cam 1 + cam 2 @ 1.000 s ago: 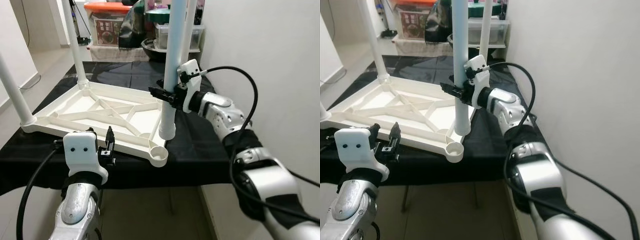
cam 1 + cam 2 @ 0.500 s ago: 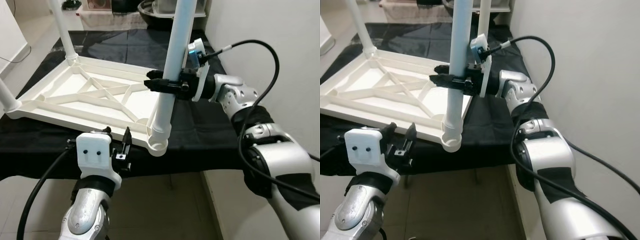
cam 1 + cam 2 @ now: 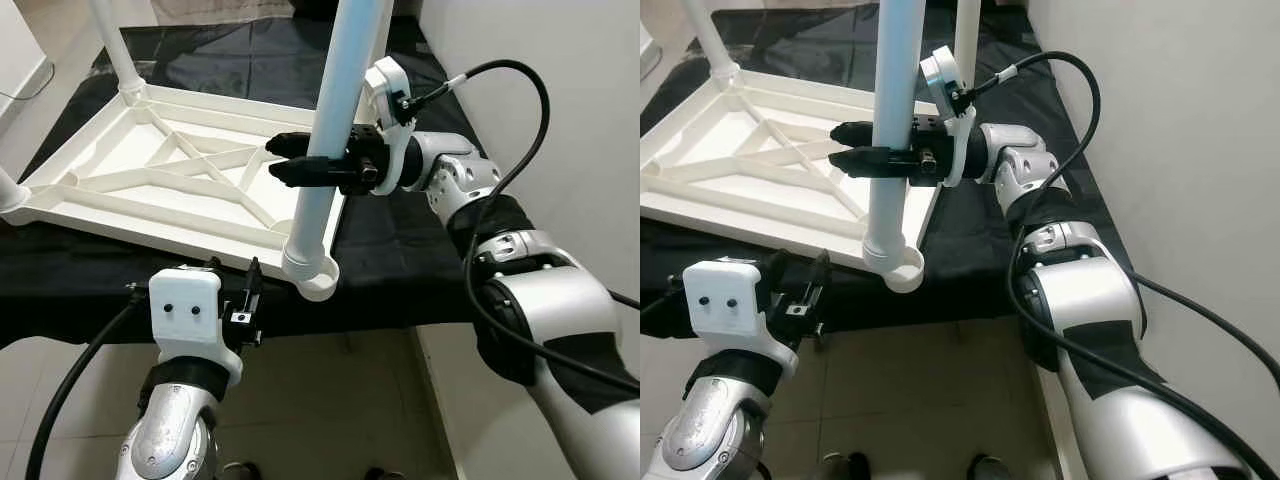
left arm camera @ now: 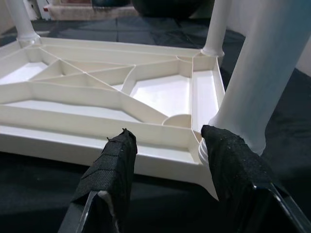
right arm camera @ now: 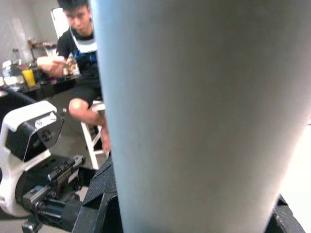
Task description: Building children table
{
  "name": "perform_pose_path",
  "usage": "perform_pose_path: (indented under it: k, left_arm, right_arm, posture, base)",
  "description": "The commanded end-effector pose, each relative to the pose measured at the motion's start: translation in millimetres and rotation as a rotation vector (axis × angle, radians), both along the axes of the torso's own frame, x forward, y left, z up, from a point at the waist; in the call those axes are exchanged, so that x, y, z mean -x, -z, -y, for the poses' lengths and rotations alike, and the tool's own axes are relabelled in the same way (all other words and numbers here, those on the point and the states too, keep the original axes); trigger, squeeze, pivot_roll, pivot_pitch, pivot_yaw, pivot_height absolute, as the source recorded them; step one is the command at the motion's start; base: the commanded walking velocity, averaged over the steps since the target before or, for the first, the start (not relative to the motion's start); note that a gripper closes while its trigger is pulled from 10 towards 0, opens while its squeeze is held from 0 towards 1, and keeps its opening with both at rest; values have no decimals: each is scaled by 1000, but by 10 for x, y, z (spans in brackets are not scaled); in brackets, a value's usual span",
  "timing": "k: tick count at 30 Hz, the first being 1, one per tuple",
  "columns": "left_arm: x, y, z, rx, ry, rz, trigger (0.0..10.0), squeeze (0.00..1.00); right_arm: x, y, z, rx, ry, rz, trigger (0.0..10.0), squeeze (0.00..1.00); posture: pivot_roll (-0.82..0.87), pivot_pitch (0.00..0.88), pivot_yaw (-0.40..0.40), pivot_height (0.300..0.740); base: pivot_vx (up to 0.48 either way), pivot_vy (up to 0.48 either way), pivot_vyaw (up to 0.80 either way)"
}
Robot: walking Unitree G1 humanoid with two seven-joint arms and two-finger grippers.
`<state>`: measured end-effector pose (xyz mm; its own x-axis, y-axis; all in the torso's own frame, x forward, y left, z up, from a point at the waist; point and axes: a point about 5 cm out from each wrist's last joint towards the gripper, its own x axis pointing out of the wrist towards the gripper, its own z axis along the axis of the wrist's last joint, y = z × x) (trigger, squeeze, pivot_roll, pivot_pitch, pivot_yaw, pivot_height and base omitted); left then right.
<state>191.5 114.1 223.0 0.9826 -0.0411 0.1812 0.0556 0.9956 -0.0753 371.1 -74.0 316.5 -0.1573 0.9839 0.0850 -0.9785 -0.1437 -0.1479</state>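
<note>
Leaning further now, leg [image 3: 325, 150] pinched by right gripper [image 3: 285, 166], top cut off; left gripper [image 4: 170, 160] spread

An upturned children's table top [image 3: 150, 185] lies on the cloth-covered desk [image 3: 400, 270], its underside up. A table leg [image 3: 325, 140] stands at its near right corner socket [image 3: 312, 278], another leg [image 3: 112, 50] at the far left corner. The right claw [image 3: 285, 165] sits around the near leg from the right. The left claw [image 4: 167, 165] hangs before the desk's front edge, just in front of that corner.
</note>
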Motion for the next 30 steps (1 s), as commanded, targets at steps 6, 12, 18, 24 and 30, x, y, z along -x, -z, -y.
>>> perform_pose_path:
  k: [6, 12, 18, 24, 30]
  left_arm:
    - [48, -3, 8, 3, -7, -15, 10000, 0]
    - [57, -3, 18, 4, -10, -20, 10000, 0]
    - [64, 8, 36, 3, -11, -27, 10000, 0]
    - [63, 10, 30, -2, -17, -29, 10000, 0]
    - [54, 10, 28, -6, -17, -28, 10000, 0]
  right_arm:
    - [27, -18, -103, 47, -33, 61, 10000, 0]
    - [23, 37, -76, 76, -25, 77, 10000, 0]
    - [21, 66, -25, 94, -18, 81, 10000, 0]
    - [39, 69, 20, 99, -28, 84, 10000, 0]
    - [53, 89, 15, 116, -40, 96, 10000, 0]
  posture:
    - [72, 288, -11, 740]
    - [69, 287, -15, 740]
    - [69, 287, -15, 740]
    - [69, 287, -15, 740]
    - [68, 284, -14, 740]
  base:
    - [0, 0, 0]
    - [0, 0, 0]
    - [0, 0, 0]
    - [0, 0, 0]
    - [0, 0, 0]
